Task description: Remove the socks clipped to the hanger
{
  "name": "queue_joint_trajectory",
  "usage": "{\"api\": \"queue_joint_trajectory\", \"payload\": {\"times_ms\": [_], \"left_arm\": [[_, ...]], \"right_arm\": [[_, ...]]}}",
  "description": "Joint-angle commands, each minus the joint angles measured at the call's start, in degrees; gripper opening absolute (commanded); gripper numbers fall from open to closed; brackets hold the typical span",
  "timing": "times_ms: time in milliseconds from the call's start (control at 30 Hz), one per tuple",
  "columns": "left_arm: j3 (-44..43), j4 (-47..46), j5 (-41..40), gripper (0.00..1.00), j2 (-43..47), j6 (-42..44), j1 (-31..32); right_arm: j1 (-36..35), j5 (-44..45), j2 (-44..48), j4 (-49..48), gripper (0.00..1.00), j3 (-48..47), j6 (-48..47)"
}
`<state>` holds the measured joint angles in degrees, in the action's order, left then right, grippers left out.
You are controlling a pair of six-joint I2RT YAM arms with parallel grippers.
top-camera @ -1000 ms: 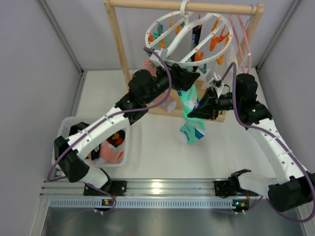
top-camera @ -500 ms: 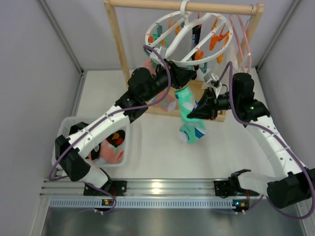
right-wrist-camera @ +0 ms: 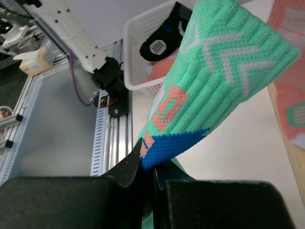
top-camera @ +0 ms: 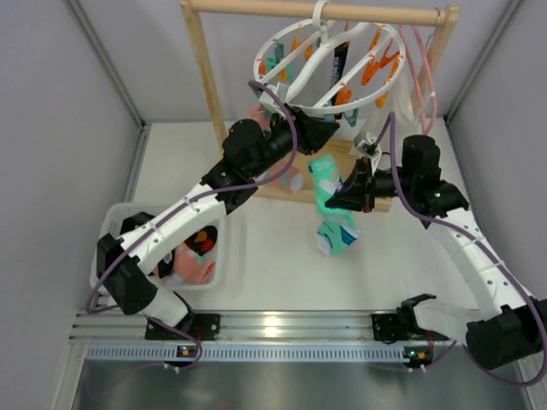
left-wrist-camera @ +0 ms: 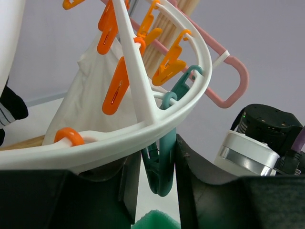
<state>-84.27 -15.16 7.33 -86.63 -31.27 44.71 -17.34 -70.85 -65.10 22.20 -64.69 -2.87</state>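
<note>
The white ring hanger (top-camera: 318, 58) hangs from the wooden rack, with orange and teal clips. My left gripper (top-camera: 323, 132) is at the ring's near edge. In the left wrist view its jaws (left-wrist-camera: 155, 164) are opening around a teal clip (left-wrist-camera: 164, 167) under the ring (left-wrist-camera: 157, 119). A teal-mint sock (top-camera: 326, 178) hangs apart from that clip; its top edge shows just below the clip (left-wrist-camera: 157, 220). My right gripper (top-camera: 340, 196) is shut on this sock's blue part (right-wrist-camera: 176, 145). A black sock (top-camera: 342, 60) and a pink sock (top-camera: 291, 179) are still on the hanger.
The wooden rack frame (top-camera: 201, 77) stands at the back with a pink wire hanger (top-camera: 423, 77) and a white garment (left-wrist-camera: 90, 95). A white basket (top-camera: 115, 218) at the left holds several socks (top-camera: 197, 256); it also shows in the right wrist view (right-wrist-camera: 143, 28).
The left gripper closed on the teal clip. The teal sock's top came away from the clip, and the right gripper shifted slightly left with it.
</note>
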Motion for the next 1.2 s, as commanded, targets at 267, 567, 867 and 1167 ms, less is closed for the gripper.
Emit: {"api": "queue_joint_trajectory", "payload": {"times_ms": [267,567,867,1167], "left_arm": [[12.8,-2.9,-0.3,0.84,12.3,1.6,-0.1],[26.9,10.9,-12.0,0.98,27.4,0.4,-0.1],[17.4,51.3,-50.3,0.98,35.6,-1.2,-0.2],[4.5,64.9,-63.1,0.99,39.5,1.8,-0.2]], "right_arm": [[0.2,13.5,9.5,-13.5,0.0,11.8,12.2],[-2.8,20.6,6.9,-22.8,0.0,11.5,22.4],[-17.7,40.6,0.9,-39.9,0.0,9.0,36.8],[-31.3,55.9,-11.4,-62.4,0.0,6.3,50.1]]}}
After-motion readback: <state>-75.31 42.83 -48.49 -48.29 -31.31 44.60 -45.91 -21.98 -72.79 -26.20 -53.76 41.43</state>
